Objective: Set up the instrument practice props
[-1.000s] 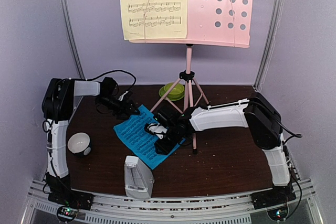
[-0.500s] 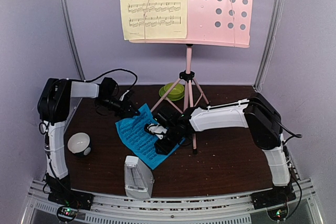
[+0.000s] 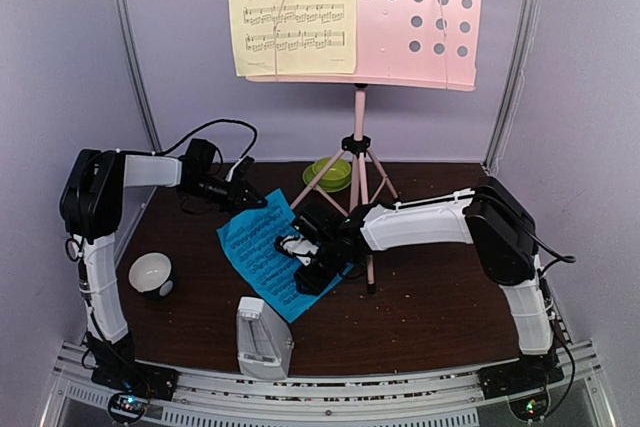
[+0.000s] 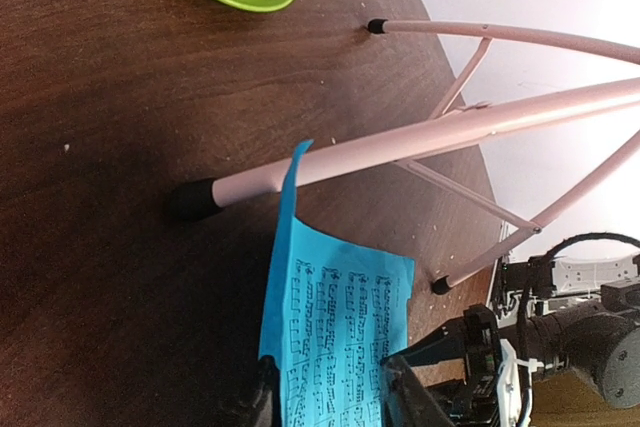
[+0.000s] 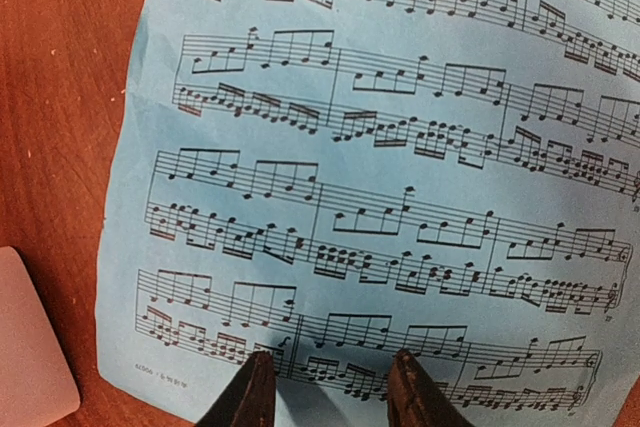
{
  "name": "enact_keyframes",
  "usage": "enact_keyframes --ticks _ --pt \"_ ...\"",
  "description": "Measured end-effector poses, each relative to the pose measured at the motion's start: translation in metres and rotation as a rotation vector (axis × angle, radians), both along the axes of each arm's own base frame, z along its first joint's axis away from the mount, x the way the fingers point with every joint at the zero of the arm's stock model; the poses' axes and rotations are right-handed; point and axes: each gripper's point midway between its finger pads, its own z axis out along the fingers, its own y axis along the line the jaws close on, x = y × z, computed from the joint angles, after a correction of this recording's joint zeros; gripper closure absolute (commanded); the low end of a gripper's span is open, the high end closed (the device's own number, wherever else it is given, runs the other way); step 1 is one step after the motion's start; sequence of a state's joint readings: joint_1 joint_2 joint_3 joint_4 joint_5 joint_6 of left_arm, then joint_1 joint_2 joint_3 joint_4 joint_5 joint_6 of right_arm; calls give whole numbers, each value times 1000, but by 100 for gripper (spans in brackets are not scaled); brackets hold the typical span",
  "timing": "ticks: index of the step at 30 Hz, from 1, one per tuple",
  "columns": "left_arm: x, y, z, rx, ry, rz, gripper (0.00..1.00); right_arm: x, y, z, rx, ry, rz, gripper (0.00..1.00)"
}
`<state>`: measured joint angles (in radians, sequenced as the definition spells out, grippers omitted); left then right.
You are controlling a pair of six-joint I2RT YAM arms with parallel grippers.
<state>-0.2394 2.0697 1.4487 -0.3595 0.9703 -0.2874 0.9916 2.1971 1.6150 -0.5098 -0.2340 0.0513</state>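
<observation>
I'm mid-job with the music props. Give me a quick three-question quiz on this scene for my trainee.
1. True or false: the yellow sheet-music page sits on the pink hole-punched music stand.
2. The blue sheet-music page is mostly: A on the stand; B on the dark wooden table; C on the floor.
3. Name the prop standing at the table's near edge.
Key: 1 true; 2 B; 3 the small white-grey pyramid metronome.

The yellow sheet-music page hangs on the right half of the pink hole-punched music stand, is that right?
No: the yellow sheet-music page hangs on the left half of the pink hole-punched music stand, as the top external view shows.
</observation>
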Motion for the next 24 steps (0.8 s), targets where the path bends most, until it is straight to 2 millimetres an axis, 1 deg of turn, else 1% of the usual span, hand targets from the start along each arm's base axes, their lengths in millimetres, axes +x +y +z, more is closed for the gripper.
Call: enact_keyframes --ticks 2,4,5,9,11,12,13,16,18,20,22,24 --pt "-1 0 -1 1 4 2 61 0 0 0 0 0 0 60" --pt "-1 1 -2 4 7 3 67 0 0 0 0 -1 0 59" --pt "-1 1 -3 7 7 5 72 0 0 1 0 -1 0 59" --pt "0 4 -8 37 1 11 82 1 0 1 -1 -2 1 57" --pt "1 5 -10 53 -7 16 92 1 -1 1 -4 -1 0 55" --pt "1 6 -11 63 -8 17 98 1 -2 2 -7 -1 -2 54" --pt "0 8 -13 76 -13 17 100 1 -4 2 -15 1 -5 53" --pt "-3 11 -9 116 -41 13 100 3 -12 4 -40 8 -16 48" --pt "-5 13 3 139 -84 8 100 5 -16 7 -52 5 -25 46" --pt "-11 15 22 161 -146 -1 100 5 -19 15 -53 -4 -32 42" --pt "-18 16 42 175 -212 -9 100 8 -21 30 -40 -24 -41 37" --pt "-26 17 68 188 -299 -15 100 11 -22 50 -14 -51 -52 33"
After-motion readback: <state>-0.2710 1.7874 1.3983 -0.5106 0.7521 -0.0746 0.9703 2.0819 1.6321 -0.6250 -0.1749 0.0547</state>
